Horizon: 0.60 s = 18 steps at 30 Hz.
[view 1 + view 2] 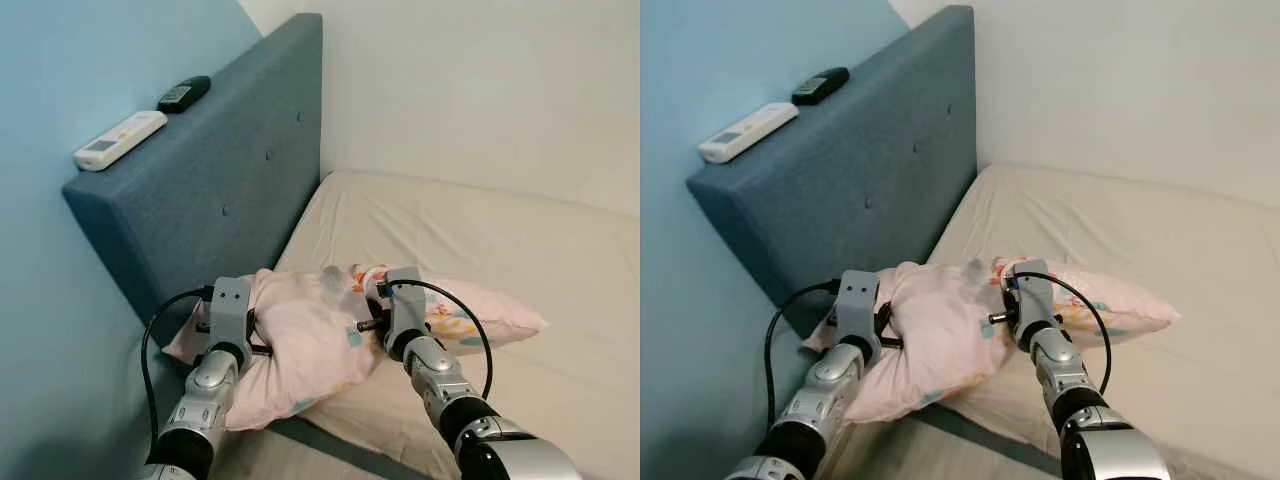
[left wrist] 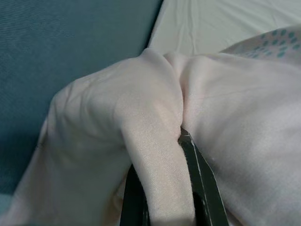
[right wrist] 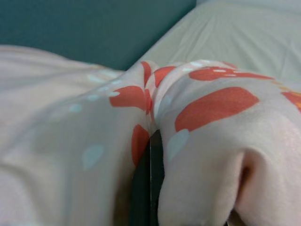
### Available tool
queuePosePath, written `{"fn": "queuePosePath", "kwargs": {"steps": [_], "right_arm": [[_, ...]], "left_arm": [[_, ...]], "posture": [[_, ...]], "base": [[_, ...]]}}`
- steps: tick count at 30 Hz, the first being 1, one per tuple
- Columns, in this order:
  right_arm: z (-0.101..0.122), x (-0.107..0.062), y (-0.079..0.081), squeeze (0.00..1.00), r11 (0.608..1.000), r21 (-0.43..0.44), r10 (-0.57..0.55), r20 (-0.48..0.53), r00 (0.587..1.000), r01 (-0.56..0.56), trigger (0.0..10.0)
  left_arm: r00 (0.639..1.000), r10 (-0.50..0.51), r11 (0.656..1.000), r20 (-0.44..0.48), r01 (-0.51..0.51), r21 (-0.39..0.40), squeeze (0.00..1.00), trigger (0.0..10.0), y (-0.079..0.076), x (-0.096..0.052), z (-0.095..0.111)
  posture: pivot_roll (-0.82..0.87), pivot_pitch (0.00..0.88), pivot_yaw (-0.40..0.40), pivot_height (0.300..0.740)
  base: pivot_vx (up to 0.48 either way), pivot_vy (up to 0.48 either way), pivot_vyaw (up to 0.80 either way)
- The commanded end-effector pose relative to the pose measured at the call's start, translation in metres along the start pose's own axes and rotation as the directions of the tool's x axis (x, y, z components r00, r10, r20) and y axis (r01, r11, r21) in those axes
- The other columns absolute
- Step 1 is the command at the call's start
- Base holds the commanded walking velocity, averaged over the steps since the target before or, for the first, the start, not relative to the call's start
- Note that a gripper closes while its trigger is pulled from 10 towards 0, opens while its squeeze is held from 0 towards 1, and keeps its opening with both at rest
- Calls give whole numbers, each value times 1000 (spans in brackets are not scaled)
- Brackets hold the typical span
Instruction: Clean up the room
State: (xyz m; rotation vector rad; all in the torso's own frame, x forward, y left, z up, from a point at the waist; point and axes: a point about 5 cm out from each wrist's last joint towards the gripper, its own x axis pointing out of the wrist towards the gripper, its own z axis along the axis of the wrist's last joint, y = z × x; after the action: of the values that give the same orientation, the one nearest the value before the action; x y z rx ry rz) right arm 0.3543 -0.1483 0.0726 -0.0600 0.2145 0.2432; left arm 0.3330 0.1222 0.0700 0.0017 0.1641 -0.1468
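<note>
Pink pillow (image 1: 300, 340), held in the air at the head end of the bed (image 1: 520, 250), near the mattress corner beside the blue headboard (image 1: 220, 190); gripped from two sides for carrying or straightening, judging by the task. Left gripper (image 2: 162, 188) at the pillow's headboard-side edge, black fingers (image 2: 200, 179) clamped on a bunched fold of plain pink cloth. Right gripper (image 3: 153, 179) at the opposite, printed side, fingers apart around a thick fold of the orange-spotted cover. Two-handed hold likely chosen because the soft pillow sags when held at one point. Along the headboard's top edge: white remote (image 1: 120, 139) and, beyond it, black remote (image 1: 184, 93), apart from each other.
</note>
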Motion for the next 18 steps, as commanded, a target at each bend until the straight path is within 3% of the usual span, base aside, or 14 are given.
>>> {"fn": "queuePosePath", "kwargs": {"steps": [1, 12, 18], "right_arm": [[12, 6, 14, 0, 999, -15, 51, 52, 997, -50, 10000], [13, 6, 15, 0, 998, -20, 58, 54, 997, -57, 10000], [13, 7, 16, 0, 998, -21, 64, 55, 996, -63, 10000]], "left_arm": [[999, 1, 1000, 38, -1, 4, 0, 10000, 3, 0, 6], [999, 7, 1000, 45, -6, -9, 0, 10000, 4, 0, 7], [998, 23, 1000, 50, -23, -10, 0, 10000, 7, -1, 7]], "posture": [[59, 116, -6, 740], [61, 108, -11, 740], [61, 104, -12, 740]], "base": [[469, 0, 0], [463, 0, 0], [0, 0, 0]]}}
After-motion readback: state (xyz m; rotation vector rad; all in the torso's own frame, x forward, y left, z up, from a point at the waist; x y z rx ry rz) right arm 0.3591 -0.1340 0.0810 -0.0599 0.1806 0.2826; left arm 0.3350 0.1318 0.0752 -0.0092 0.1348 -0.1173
